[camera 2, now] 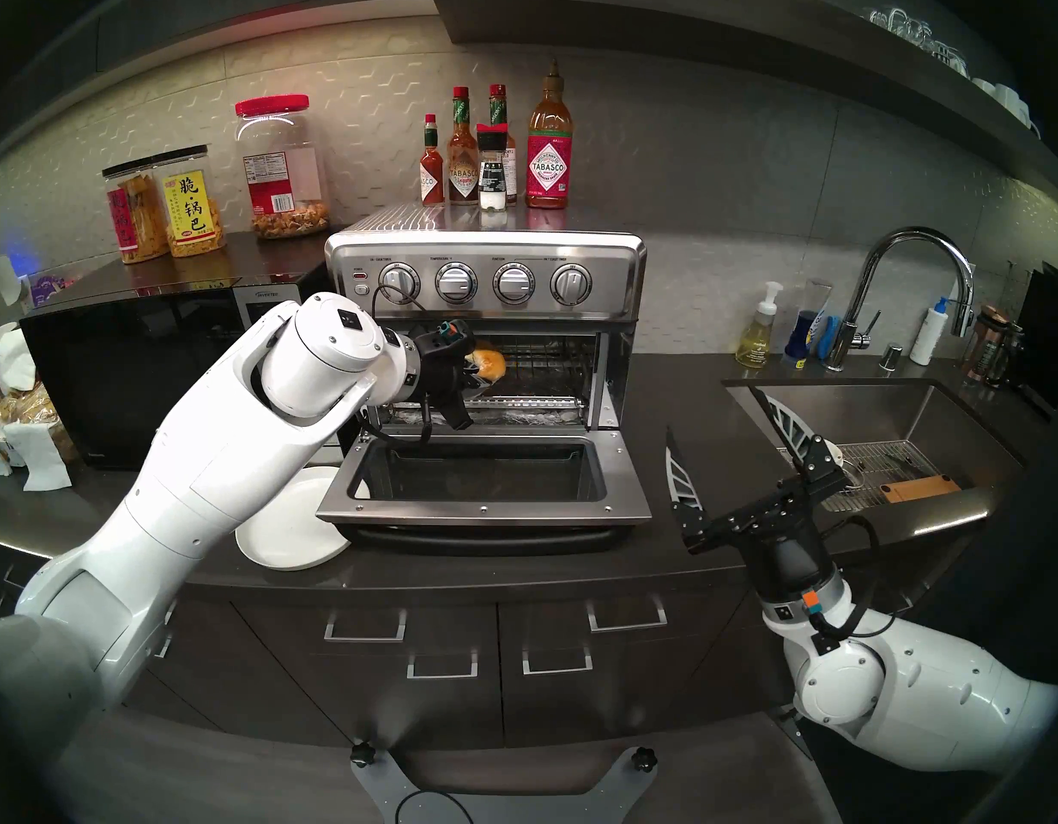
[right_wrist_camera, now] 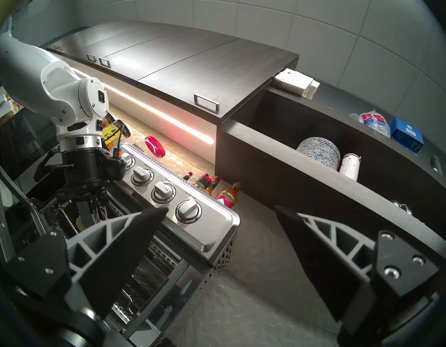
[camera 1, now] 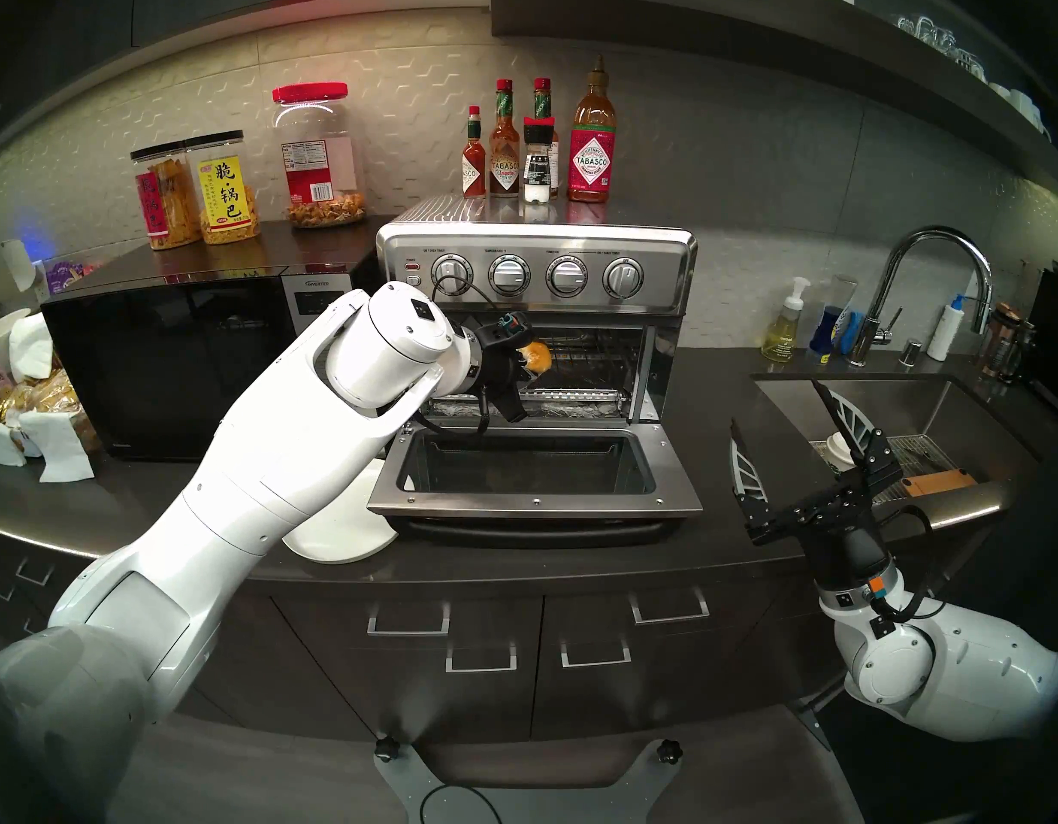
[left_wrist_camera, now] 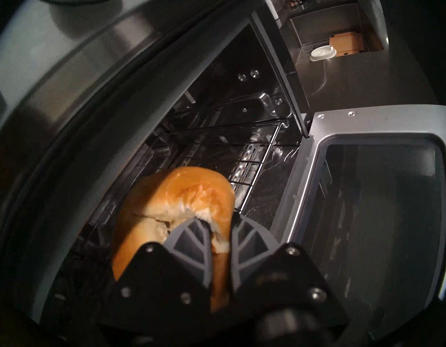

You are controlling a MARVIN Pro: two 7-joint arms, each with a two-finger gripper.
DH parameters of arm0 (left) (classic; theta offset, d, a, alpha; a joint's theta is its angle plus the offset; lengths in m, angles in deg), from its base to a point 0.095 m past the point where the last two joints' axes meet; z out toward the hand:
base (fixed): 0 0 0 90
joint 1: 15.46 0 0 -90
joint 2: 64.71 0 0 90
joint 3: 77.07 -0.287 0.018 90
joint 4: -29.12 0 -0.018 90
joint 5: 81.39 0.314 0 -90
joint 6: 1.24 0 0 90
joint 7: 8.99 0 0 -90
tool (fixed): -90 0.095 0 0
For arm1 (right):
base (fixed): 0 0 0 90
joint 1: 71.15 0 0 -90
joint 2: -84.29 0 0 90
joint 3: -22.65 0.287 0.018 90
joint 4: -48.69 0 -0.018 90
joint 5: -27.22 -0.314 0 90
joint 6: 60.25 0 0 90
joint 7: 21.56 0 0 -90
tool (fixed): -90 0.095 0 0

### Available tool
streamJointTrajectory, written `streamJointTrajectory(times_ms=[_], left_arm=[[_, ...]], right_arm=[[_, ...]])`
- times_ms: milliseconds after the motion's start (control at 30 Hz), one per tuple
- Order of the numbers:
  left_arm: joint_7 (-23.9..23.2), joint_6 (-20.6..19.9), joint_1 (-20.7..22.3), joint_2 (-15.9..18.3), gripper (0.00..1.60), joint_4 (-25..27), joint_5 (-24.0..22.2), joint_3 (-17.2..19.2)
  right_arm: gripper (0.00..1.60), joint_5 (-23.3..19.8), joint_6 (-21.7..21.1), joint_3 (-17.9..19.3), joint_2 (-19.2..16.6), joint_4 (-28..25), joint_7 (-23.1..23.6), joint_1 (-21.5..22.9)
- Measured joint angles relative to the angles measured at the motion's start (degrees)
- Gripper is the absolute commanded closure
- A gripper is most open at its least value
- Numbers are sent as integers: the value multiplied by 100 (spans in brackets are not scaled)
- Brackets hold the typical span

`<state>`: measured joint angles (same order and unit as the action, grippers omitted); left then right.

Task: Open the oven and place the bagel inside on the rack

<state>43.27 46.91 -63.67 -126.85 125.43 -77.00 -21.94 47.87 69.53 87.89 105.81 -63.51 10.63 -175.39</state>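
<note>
Left hand (left_wrist_camera: 220, 226) is clamped tight on the bagel (left_wrist_camera: 182, 201), holding it on edge at the mouth of the toaster oven (camera 1: 535, 270), just above the wire rack (left_wrist_camera: 252, 173). The oven door (camera 1: 532, 478) lies dropped flat over the bench (camera 1: 574, 558). Right hand (camera 1: 782, 442) hangs off to the side, fingers spread wide and holding nothing. White plate (camera 1: 342, 537) sits beside the door.

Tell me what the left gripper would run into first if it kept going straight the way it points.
Probably the rack. The left gripper, shut on the bagel, angles down into the open oven, so the bagel would likely touch the wires first; depth is unclear.
</note>
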Motion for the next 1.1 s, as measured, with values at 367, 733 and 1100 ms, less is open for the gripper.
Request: streamJointTrajectory(times_ms=[367, 733, 1100], left_arm=[[197, 174, -145, -71, 0, -39, 74, -16], [147, 24, -271, 74, 0, 398, -47, 75], [97, 93, -321, 172, 107, 326, -73, 39]], right_arm=[[0, 0, 0, 0, 0, -1, 0, 0], [0, 0, 0, 0, 0, -1, 0, 0], [0, 0, 0, 0, 0, -1, 0, 0]])
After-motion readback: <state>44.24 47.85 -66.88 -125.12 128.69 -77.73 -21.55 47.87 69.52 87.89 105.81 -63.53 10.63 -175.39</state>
